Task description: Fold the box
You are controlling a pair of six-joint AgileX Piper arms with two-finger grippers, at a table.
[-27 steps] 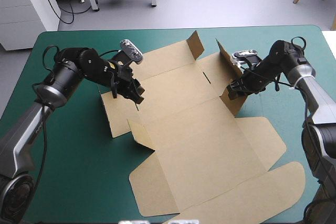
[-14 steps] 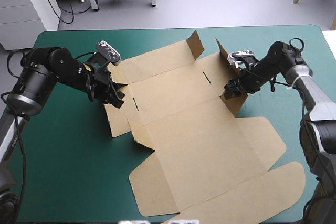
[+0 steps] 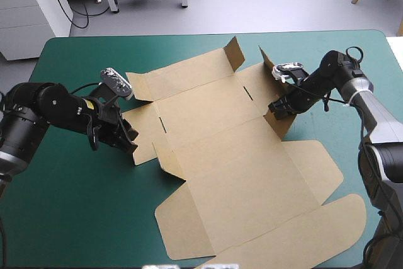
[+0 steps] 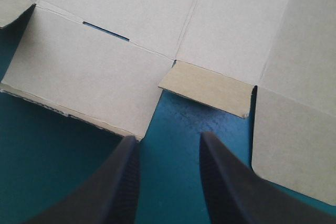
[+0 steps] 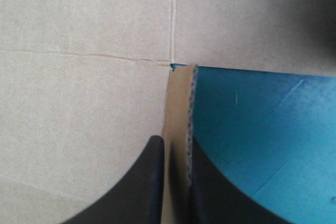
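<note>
The brown box [image 3: 233, 155] lies opened out across the middle of the teal-green worktop [image 3: 75, 218]. Most of its panels are flat. A far flap [image 3: 234, 53] stands upright, and the side wall [image 3: 275, 96] on the right is raised on edge.

The left hand [image 3: 128, 142] is at the box's left edge, over bare cover. In the left wrist view its black fingers [image 4: 118, 182] stand apart with nothing between them but the cover. One fingertip is just beside the corner of the slotted left panel [image 4: 84, 77]; whether it touches cannot be told. A small flap [image 4: 207, 87] tilts up just ahead of the hand.

The right hand [image 3: 276, 108] is at the near end of the raised side wall. In the right wrist view its fingers [image 5: 142, 187] are all but closed, pinching the thin edge of board between them. Flat board lies to one side of that wall and bare cover to the other.
</note>
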